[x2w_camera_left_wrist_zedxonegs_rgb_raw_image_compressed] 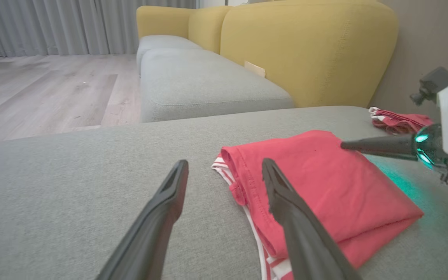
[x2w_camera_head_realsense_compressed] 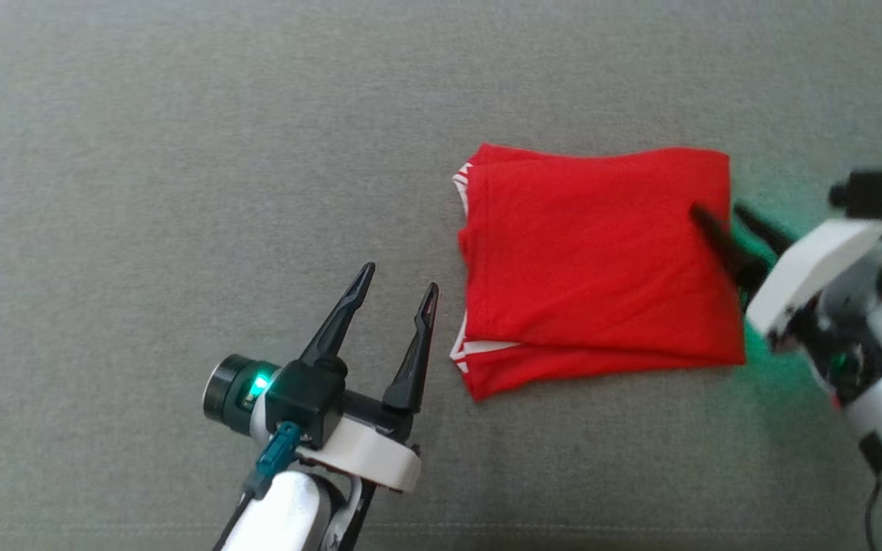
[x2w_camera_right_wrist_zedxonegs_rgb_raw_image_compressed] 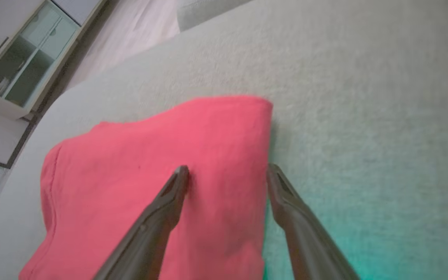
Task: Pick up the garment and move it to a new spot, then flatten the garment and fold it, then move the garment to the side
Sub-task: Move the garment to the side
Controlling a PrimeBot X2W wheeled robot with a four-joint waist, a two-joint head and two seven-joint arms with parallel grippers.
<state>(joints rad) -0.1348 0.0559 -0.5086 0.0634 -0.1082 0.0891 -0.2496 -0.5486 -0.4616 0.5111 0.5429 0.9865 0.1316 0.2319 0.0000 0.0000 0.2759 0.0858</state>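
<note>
- a folded red garment (x2w_camera_head_realsense_compressed: 602,260) lies flat on a grey sofa cushion (x2w_camera_head_realsense_compressed: 181,153), a little right of centre in the head view, between the two grippers.
- the left gripper (x2w_camera_head_realsense_compressed: 401,277) hovers just beside the garment's left edge. its two dark fingers are spread apart and hold nothing.
- the right gripper (x2w_camera_head_realsense_compressed: 717,209) is at the garment's right edge, its fingers parted and empty. in the right wrist view one fingertip (x2w_camera_right_wrist_zedxonegs_rgb_raw_image_compressed: 183,171) is over the red cloth and the other sits just off the edge, above the cushion.
- risk: if the right fingers close from here, they may pinch only the top layer, and a lift or drag would then peel the fold open.
- risk: pulling from one side alone could bunch the stack, because the cushion fabric likely grips the cloth and the loose layers on the left are free to trail.
- risk: the finger off the edge could dig into the soft cushion and catch its cover instead of sliding under the cloth.
- orientation: the folded shape is a rough rectangle. its long axis runs left to right across the head view, slightly tilted. the open, layered edges with white trim face the robot's left, and the closed-looking edge faces its right.
- a second red-and-white cloth (x2w_camera_left_wrist_zedxonegs_rgb_raw_image_compressed: 399,120) lies farther back near the yellow backrest (x2w_camera_left_wrist_zedxonegs_rgb_raw_image_compressed: 305,50), well apart from the garment.
</note>
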